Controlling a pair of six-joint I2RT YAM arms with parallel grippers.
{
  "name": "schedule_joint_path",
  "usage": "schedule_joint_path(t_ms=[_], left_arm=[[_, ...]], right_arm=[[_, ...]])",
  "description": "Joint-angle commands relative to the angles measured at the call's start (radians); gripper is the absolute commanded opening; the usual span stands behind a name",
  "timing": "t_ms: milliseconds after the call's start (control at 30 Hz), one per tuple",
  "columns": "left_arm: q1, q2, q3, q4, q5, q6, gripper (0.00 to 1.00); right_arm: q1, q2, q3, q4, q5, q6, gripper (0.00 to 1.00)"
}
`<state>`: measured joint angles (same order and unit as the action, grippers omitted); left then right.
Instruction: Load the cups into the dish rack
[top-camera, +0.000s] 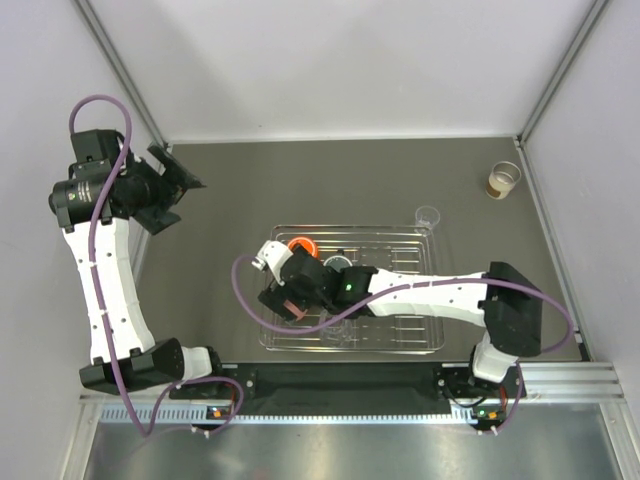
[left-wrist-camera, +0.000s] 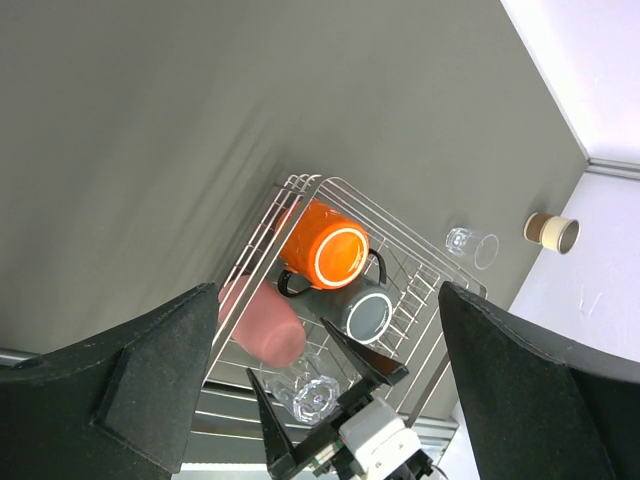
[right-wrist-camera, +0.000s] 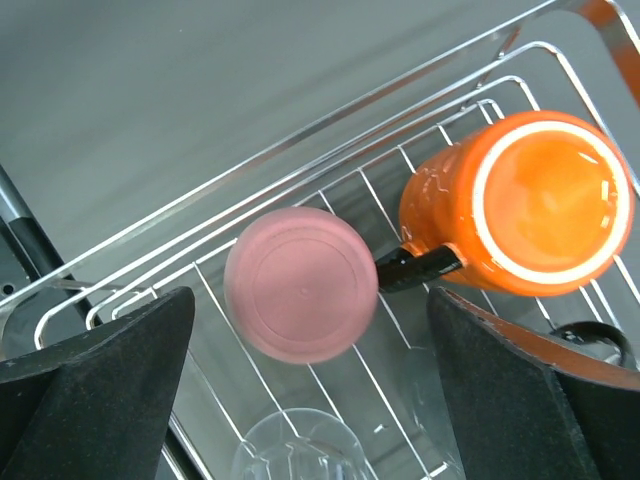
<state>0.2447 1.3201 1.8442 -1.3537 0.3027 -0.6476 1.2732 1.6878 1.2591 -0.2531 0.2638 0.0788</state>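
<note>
Standing base-up in dish rack (top-camera: 410, 325): pink cup (right-wrist-camera: 300, 285), axis vertical.

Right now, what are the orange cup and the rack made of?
The orange cup looks like glazed ceramic: glossy with bright highlights, though shiny plastic is possible. The dish rack looks like polished metal wire: thin silver bars that gleam.

The left gripper (left-wrist-camera: 328, 300), fingers spread wide, frames the dish rack (left-wrist-camera: 303, 180) holding an orange cup (left-wrist-camera: 325, 245), pink cup (left-wrist-camera: 262, 322), dark grey cup (left-wrist-camera: 366, 313) and clear cup (left-wrist-camera: 305, 395); a second clear cup (left-wrist-camera: 470, 243) stands on the table (left-wrist-camera: 150, 120) just off its far right corner; a cream cup (left-wrist-camera: 553, 231) farther right.
</note>
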Motion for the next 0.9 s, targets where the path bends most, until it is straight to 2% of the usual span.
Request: schedule_joint_path(t_ms=[0,200,400,500,600,633,700,800,867], left_arm=[[0.007,-0.022,0.007,-0.12,0.007,0.016,0.96],[0.007,-0.024,0.007,-0.121,-0.001,0.022,0.96],[0.007,-0.03,-0.002,-0.107,0.041,0.025,0.96],[0.007,-0.035,-0.026,-0.097,0.082,0.022,0.96],[0.005,-0.035,-0.065,-0.071,0.185,0.017,0.95],[0.001,-0.035,-0.083,-0.062,0.206,0.016,0.95],[-0.013,-0.033,-0.089,-0.044,0.234,0.011,0.94],[-0.03,-0.032,-0.086,-0.036,0.245,0.022,0.94],[-0.048,-0.03,-0.076,-0.024,0.256,0.029,0.94]], right_arm=[[-0.003,-0.082,0.068,-0.02,0.032,-0.008,0.99],[-0.012,-0.166,0.105,-0.055,0.115,-0.017,1.0],[-0.11,-0.235,0.177,-0.112,0.149,0.016,1.0],[-0.21,-0.243,0.233,-0.169,0.161,0.056,1.0],[-0.339,-0.254,0.266,-0.21,0.17,0.114,0.98],[-0.413,-0.255,0.273,-0.222,0.166,0.156,0.98],[-0.49,-0.255,0.287,-0.259,0.119,0.197,0.97],[-0.673,-0.247,0.299,-0.32,0.062,0.306,0.96],[-0.741,-0.249,0.292,-0.348,0.023,0.344,0.95]])
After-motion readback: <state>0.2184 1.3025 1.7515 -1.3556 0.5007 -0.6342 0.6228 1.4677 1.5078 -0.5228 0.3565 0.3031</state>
